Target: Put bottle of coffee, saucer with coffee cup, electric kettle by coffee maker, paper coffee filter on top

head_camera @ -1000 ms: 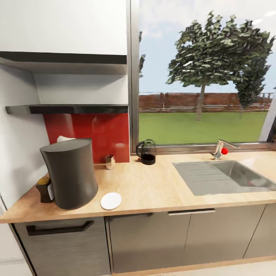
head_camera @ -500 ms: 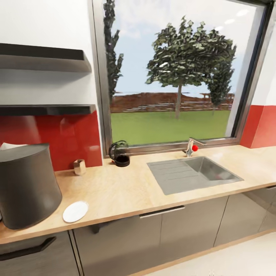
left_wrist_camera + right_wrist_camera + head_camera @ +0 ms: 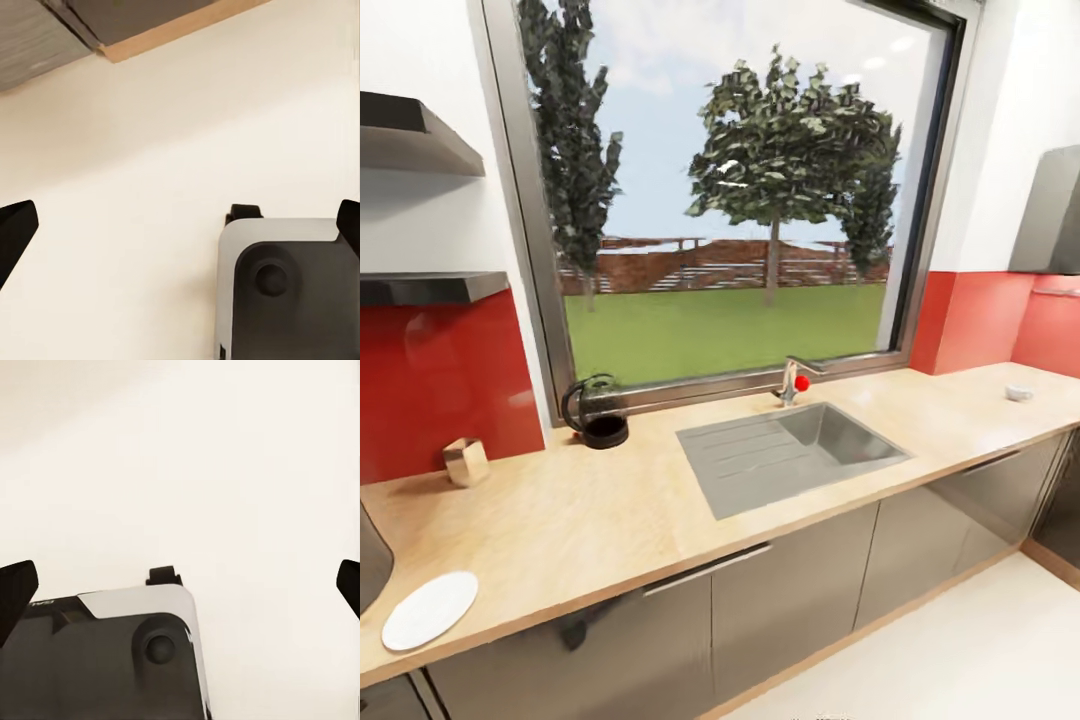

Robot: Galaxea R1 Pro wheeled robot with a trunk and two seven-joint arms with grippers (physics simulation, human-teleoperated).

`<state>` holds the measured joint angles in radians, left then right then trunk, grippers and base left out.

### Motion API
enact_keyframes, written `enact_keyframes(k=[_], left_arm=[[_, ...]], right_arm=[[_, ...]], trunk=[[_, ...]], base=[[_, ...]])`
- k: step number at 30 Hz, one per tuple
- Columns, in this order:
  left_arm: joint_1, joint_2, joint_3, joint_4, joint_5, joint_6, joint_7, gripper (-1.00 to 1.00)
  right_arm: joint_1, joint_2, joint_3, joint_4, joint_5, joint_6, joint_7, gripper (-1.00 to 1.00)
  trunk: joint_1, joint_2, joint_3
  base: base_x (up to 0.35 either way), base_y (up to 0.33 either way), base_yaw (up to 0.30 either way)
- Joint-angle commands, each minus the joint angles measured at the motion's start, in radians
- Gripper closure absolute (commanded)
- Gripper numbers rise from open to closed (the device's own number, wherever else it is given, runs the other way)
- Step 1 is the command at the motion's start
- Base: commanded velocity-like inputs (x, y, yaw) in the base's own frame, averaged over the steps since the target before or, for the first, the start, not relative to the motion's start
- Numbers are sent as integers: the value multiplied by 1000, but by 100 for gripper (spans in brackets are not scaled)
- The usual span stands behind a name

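Observation:
The kitchen countertop (image 3: 660,510) runs across the head view. Just a sliver of the dark-grey coffee maker (image 3: 368,570) shows at the left edge, with the round white saucer (image 3: 430,610) lying flat beside it near the counter's front. The glass electric kettle (image 3: 596,416) stands at the back by the window. A tiny white thing, likely the coffee cup (image 3: 1018,393), sits far right. The kitchen shelf (image 3: 420,288) hangs at upper left. The bottle of coffee and paper coffee filter are out of view. Both the left gripper (image 3: 180,229) and the right gripper (image 3: 180,585) hang open over pale floor, holding nothing.
A steel sink (image 3: 790,455) with a red-knobbed faucet (image 3: 792,380) is set into the counter's middle. A small wooden block (image 3: 465,462) stands against the red backsplash. A thicker dark slab (image 3: 410,140) hangs above the shelf. The robot's base (image 3: 289,292) lies under the grippers.
The head view has swung to the right: the coffee maker, saucer, kettle and sink slid left in the picture, and the counter's far right end has come in. Nothing on the counter moved.

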<state>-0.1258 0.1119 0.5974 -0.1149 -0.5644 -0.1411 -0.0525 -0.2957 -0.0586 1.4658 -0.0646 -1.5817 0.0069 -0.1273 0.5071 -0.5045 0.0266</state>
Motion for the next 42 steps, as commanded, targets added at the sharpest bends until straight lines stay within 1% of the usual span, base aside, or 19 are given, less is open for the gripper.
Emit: enact_keyframes(k=[1, 8, 11, 20, 26, 32, 38, 42], left_arm=[[0, 0, 9, 0, -6, -3, -4, -100], [0, 0, 9, 0, -6, -2, -4, -100], [0, 3, 11, 0, -5, -1, -4, -100], [1, 4, 11, 0, -4, -1, -4, -100], [2, 3, 11, 0, -3, -3, -4, -100], [2, 5, 12, -1, -3, -9, -3, -100], [2, 3, 11, -2, -5, -10, -3, -100], [2, 1, 11, -2, -7, -11, -3, -100]], right_arm=[[0, -1, 8, -4, -7, 1, -8, -100], [0, 0, 10, -4, -7, 1, -8, -100], [0, 2, 10, -5, -7, 1, -8, -100], [0, 5, 11, -6, -6, 1, -9, -100], [0, 4, 12, -5, -5, 1, -9, -100], [0, 3, 16, -4, 0, 1, -7, -100], [0, 4, 18, -5, 1, -3, -6, -100], [0, 5, 14, -5, -2, -6, -8, -100]], trunk=[[0, -1, -1], [0, -1, -4], [0, -1, -4], [0, -1, -4], [0, -1, -4], [0, -1, -4], [0, -1, -4], [0, -1, -4]], base=[[41, -264, -300], [7, -266, -274], [1, -119, -110], [0, -12, -10], [0, 0, 135], [0, 0, 26], [-199, 0, 2], [-71, 0, 0]])
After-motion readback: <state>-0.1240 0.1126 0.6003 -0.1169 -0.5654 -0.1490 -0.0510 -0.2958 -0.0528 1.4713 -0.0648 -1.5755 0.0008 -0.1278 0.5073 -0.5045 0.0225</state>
